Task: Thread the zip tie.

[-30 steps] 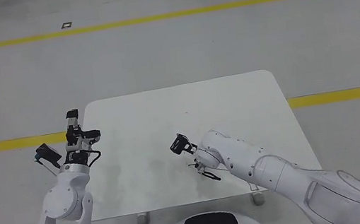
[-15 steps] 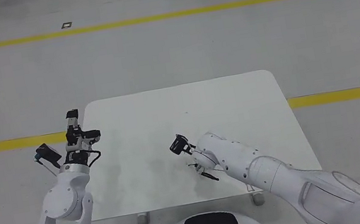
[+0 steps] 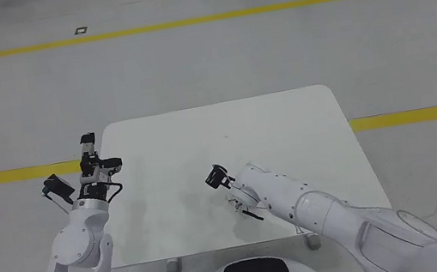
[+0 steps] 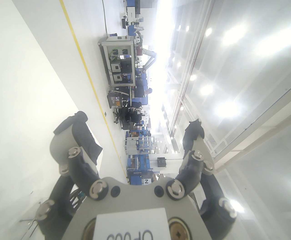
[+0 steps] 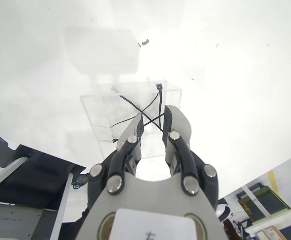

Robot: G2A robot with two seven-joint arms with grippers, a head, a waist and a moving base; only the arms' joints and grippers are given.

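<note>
Plainly, right tool (image 5: pixel 152 114) sits part-open over zip ties (image 5: pixel 159 100) in clear box (image 5: pixel 177 92) — left tool (image 4: pixel 136 121) wide apart.

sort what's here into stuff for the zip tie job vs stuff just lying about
For the job:
- black zip ties, crossed in a clear box
- right gripper, open above that box
- left gripper, open, holding nothing

Lying about:
- small brown scrap on the white table
- dark specks scattered nearby
</note>
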